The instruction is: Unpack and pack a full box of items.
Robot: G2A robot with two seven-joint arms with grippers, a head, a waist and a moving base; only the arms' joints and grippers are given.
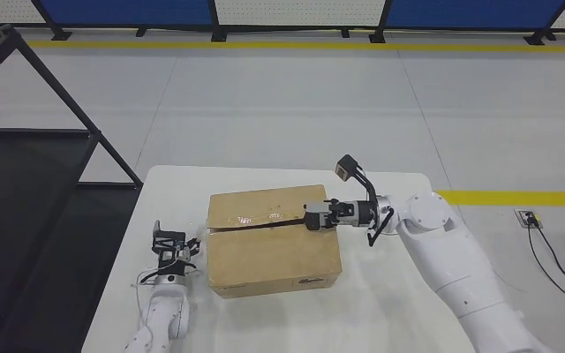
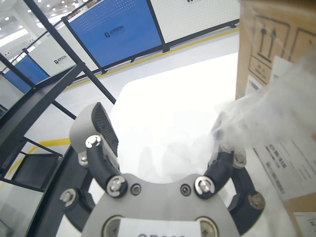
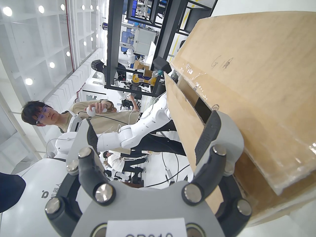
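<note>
smooth white table (image 1: 375, 304), taped brown cardboard box (image 1: 274, 243), right pincer (image 1: 310, 217) spread at its seam, left pincer (image 2: 160, 115) wide

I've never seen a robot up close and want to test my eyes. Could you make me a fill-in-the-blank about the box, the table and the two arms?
1. The cardboard box stands on a ____ table.
2. The right arm has its jaws at a lifted ____ on the box's top.
3. The left arm, beside the box, has its jaws ____.
Missing words: white; flap; open.
</note>
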